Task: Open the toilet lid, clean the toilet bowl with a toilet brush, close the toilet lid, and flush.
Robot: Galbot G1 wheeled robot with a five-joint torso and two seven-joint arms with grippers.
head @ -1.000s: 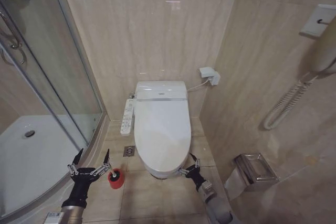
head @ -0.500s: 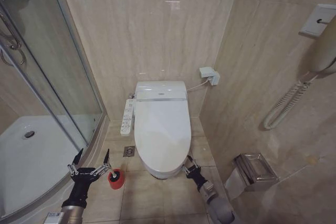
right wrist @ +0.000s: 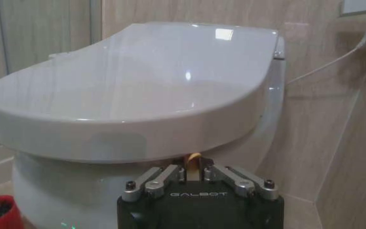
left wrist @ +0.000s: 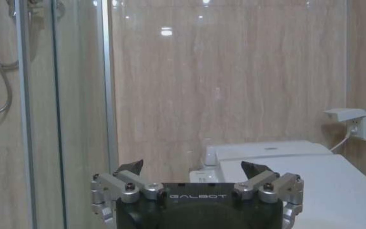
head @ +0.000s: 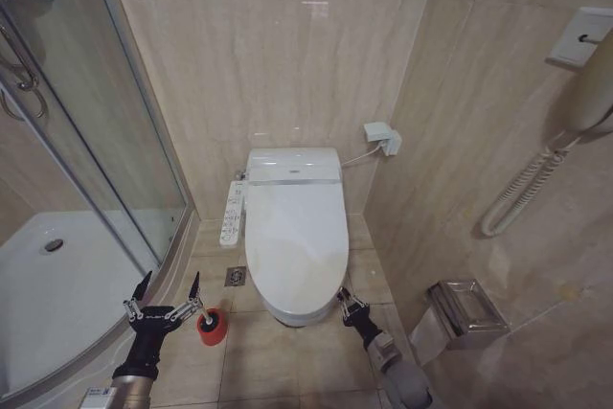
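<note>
The toilet lid (head: 295,232) lies closed, glossy white, and hides the inside of the toilet bowl (head: 287,315). My right gripper (head: 345,301) is shut, low at the toilet's front right. In the right wrist view its tips (right wrist: 194,168) sit just under the lid's rim (right wrist: 132,129), with a small yellow tag (right wrist: 194,158) between them; I cannot tell if the tag is pinched. The toilet brush (head: 207,314) stands in its red holder (head: 212,328) on the floor left of the bowl. My left gripper (head: 170,287) hangs open just left of it, holding nothing.
A curved glass shower screen (head: 105,179) and a white shower tray (head: 57,284) close off the left. The side control panel (head: 231,215) juts out left of the lid. A floor drain (head: 236,277), a steel paper holder (head: 465,311) and a coiled cord (head: 522,189) are nearby.
My right gripper has stayed at the toilet's front right edge and its fingers have gone from open to shut. The left arm, the brush and the lid have not moved.
</note>
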